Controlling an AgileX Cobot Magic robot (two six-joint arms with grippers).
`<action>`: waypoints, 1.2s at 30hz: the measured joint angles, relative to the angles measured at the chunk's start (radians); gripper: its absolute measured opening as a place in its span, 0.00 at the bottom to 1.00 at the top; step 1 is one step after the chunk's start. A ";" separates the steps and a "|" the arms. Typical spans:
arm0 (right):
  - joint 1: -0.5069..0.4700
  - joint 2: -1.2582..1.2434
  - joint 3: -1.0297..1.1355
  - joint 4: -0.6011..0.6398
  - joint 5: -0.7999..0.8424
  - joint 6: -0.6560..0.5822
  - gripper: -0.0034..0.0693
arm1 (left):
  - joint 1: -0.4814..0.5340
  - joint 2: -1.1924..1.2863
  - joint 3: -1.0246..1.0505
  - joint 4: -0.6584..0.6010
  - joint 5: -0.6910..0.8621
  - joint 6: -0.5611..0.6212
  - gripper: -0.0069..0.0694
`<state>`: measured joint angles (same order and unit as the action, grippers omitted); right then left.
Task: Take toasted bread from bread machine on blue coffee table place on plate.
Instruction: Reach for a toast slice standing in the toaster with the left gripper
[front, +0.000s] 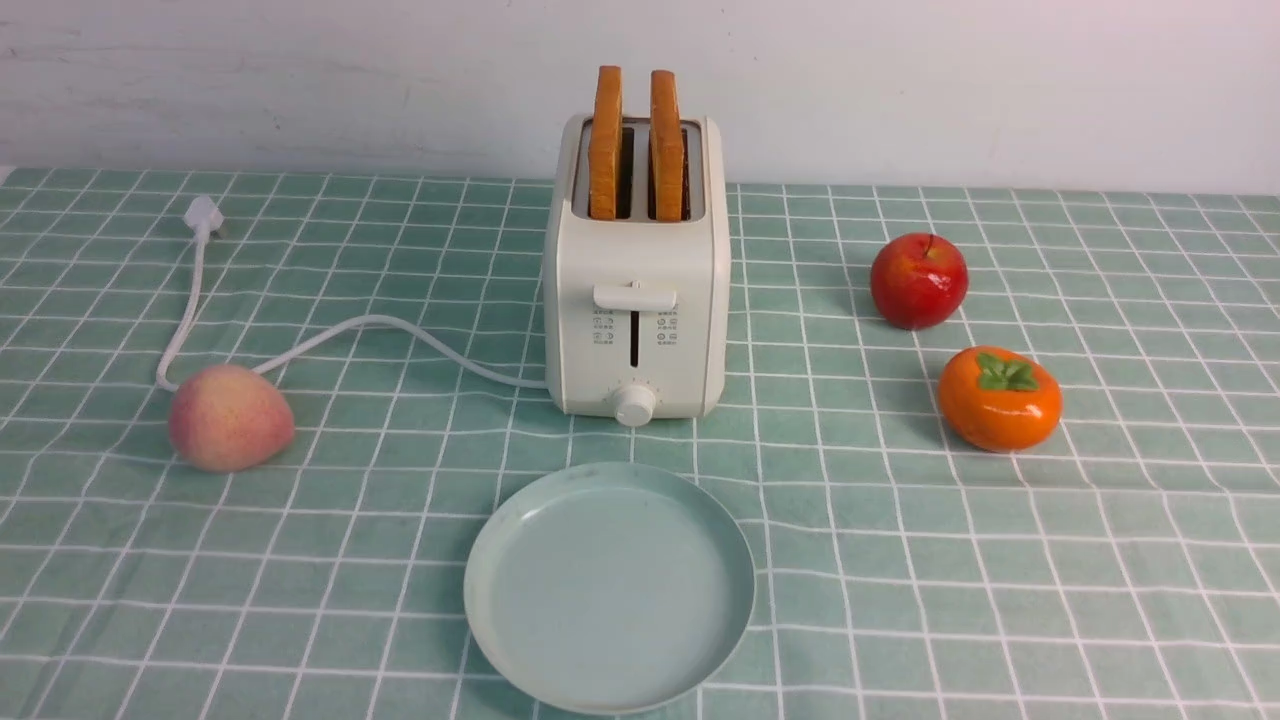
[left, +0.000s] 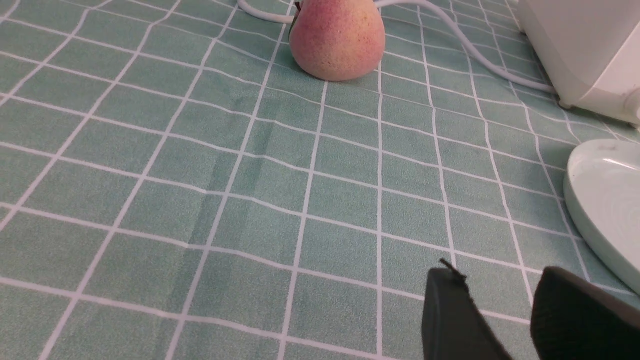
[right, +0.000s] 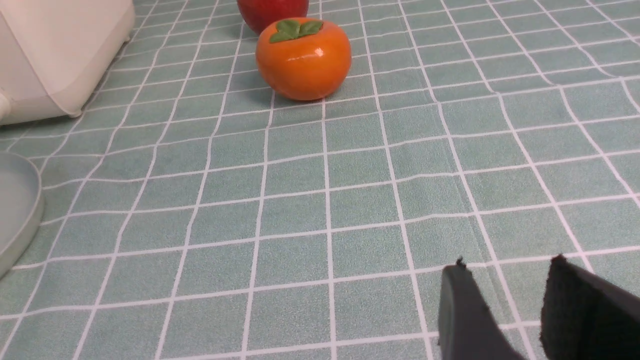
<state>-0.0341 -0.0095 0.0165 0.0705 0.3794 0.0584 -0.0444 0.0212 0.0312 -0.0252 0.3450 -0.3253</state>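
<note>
Toast (front: 606, 145) in toaster (front: 640, 260), well apart f/ L gripper (left: 495, 280).

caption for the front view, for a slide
Two slices of toast stand in the toaster behind a bare plate, fruit on both sides

two brown-crusted toast slices (front: 606, 145) (front: 666, 145) upright in the slots of a cream-white toaster (front: 640, 270), upper centre of frame, round pale blue-green plate (front: 612, 600) flat at lower centre, green white-gridded table (front: 1150, 560) beneath
</note>
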 joint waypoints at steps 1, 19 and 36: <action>0.000 0.000 0.000 0.000 0.000 0.000 0.38 | 0.000 0.000 0.000 0.000 0.000 0.000 0.40; 0.033 0.000 0.000 0.000 0.000 0.000 0.38 | 0.000 0.000 0.000 0.000 0.000 0.000 0.40; 0.038 0.000 0.000 -0.002 0.000 0.000 0.38 | -0.019 0.000 0.000 0.006 -0.146 0.000 0.40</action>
<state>0.0037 -0.0095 0.0165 0.0684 0.3794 0.0584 -0.0638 0.0212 0.0312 -0.0190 0.1990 -0.3253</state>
